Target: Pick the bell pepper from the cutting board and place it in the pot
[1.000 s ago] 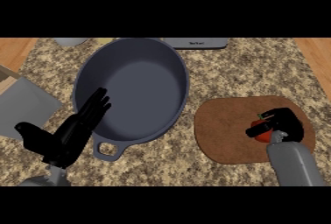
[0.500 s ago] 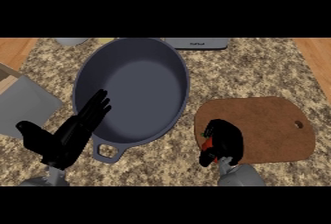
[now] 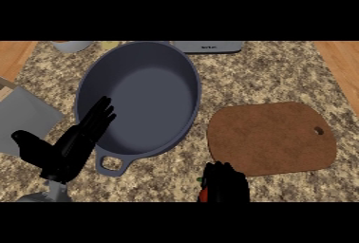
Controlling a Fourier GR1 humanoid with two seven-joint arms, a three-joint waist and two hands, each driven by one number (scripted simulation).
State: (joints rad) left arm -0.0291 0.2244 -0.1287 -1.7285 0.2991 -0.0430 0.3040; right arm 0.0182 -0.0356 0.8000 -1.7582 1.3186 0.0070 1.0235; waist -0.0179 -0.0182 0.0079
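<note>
Head view: right robot hand (image 3: 226,182) curls around red bell pepper (image 3: 203,194) below brown wooden cutting board (image 3: 272,137); left robot hand (image 3: 73,147) rests open beside grey oval pot (image 3: 142,97)

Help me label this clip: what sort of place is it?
Most likely a kitchen counter: a speckled stone worktop carries a large grey pot and a brown cutting board, with a red pepper in the right hand.

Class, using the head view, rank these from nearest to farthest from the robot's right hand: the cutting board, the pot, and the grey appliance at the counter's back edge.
From the right hand, curled round the bell pepper:
1. Cutting board, just up and right of it.
2. Pot, up and left; its handle comes closest.
3. Grey appliance, far back at the top edge.
</note>
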